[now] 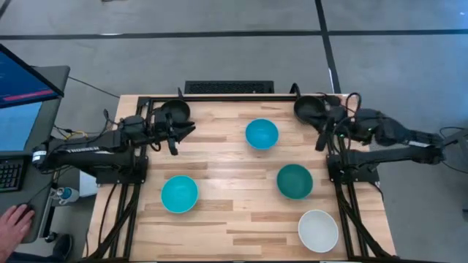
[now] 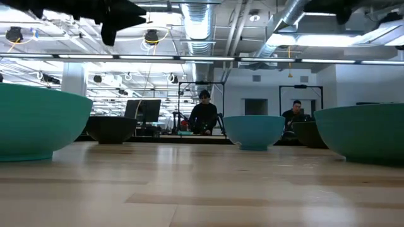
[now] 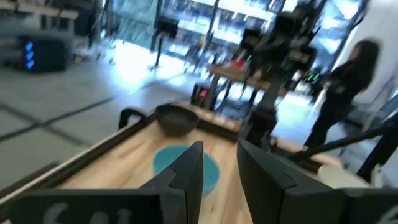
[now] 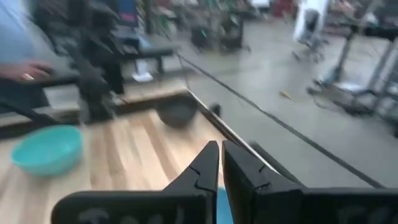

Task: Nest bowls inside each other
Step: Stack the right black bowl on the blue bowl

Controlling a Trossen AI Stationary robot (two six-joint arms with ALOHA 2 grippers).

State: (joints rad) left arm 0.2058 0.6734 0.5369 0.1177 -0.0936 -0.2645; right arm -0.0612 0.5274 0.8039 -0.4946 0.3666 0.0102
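Bowls: six on the wooden desk (image 1: pixel 219 212), none nested, all standing apart.
Black bowls: one black bowl (image 1: pixel 175 110) at the far left corner, the other black bowl (image 1: pixel 310 108) at the far right corner.
Sky-blue bowl: the sky-blue bowl (image 1: pixel 261 134) sits toward the far edge, right of centre.
Turquoise bowl: the turquoise bowl (image 1: pixel 179 193) is on the left half, nearer the front.
Teal-green bowl: the dark teal-green bowl (image 1: pixel 295 180) is on the right half, between the sky-blue one and the white bowl (image 1: pixel 318 229), which is at the near right corner.
Left gripper: the left gripper (image 1: pixel 174 136) hovers above the desk just beside the left black bowl; its wrist view shows the fingers (image 3: pixel 186 171) apart, with a clear gap.
Right gripper: the right gripper (image 1: pixel 322 136) hangs at the right edge just beside the right black bowl; its fingers (image 4: pixel 202 167) are nearly together, a thin slit between them, holding nothing.
Surroundings: a person's hand (image 1: pixel 13 223) rests at a side station left of the desk; two people (image 2: pixel 204 113) sit in the room behind.
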